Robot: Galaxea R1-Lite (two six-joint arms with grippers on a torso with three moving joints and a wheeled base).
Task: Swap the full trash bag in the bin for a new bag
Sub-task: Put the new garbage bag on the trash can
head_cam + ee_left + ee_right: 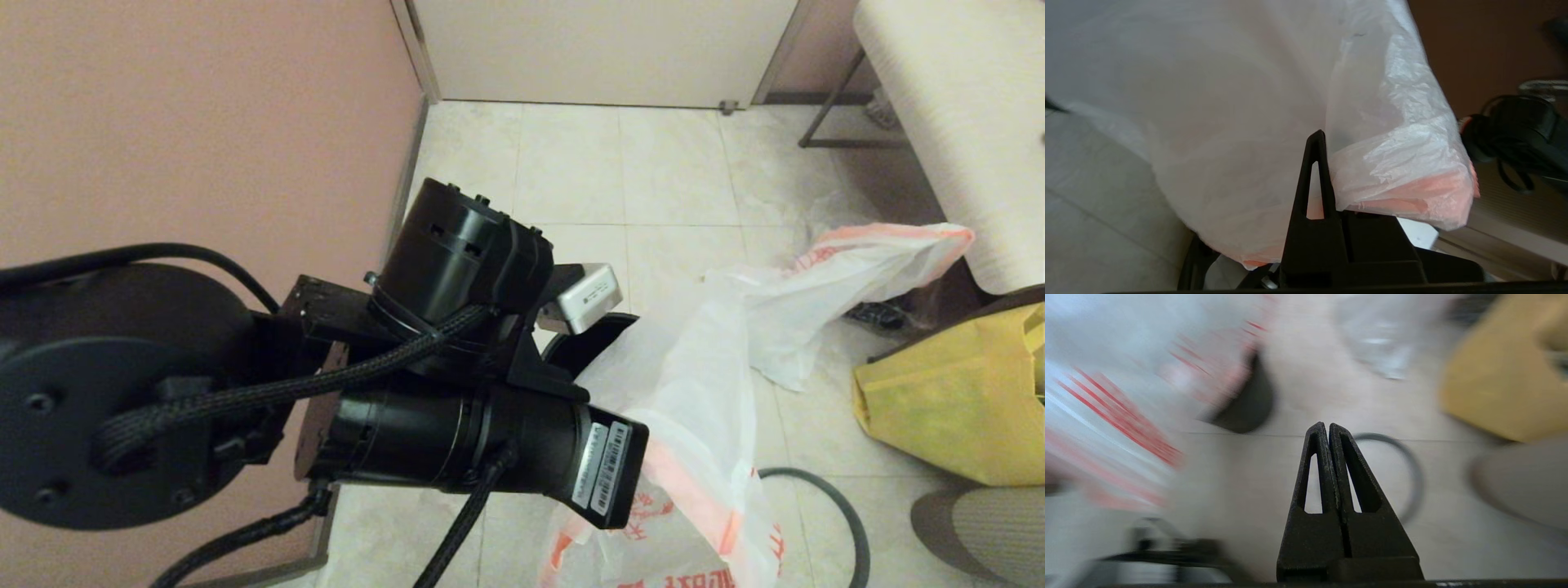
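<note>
Head view, left arm: raised, bent across toward the new bag (694,376).
Left tool (1327,163): clamped on the bag's film, draped over the bin (584,343) beneath.
Right tool (1329,428): closed, empty, above floor.

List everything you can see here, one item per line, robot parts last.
new bag: one, translucent white with orange-pink band and red lettering, hanging limp in front of the bin
other white bag: seemingly one, same colours, on the floor toward the bench; contents not visible
bin: one, dark, mostly hidden behind the new bag
grey ring: one, lying on the floor tiles
clear crinkly bag: one, dark things inside, beside the yellow bag
yellow bag: one, on the floor at right
bench: one, white, far right
wall: pink, at left
left gripper: black, shut on the new bag
right gripper: black, shut, empty, above the floor
</note>
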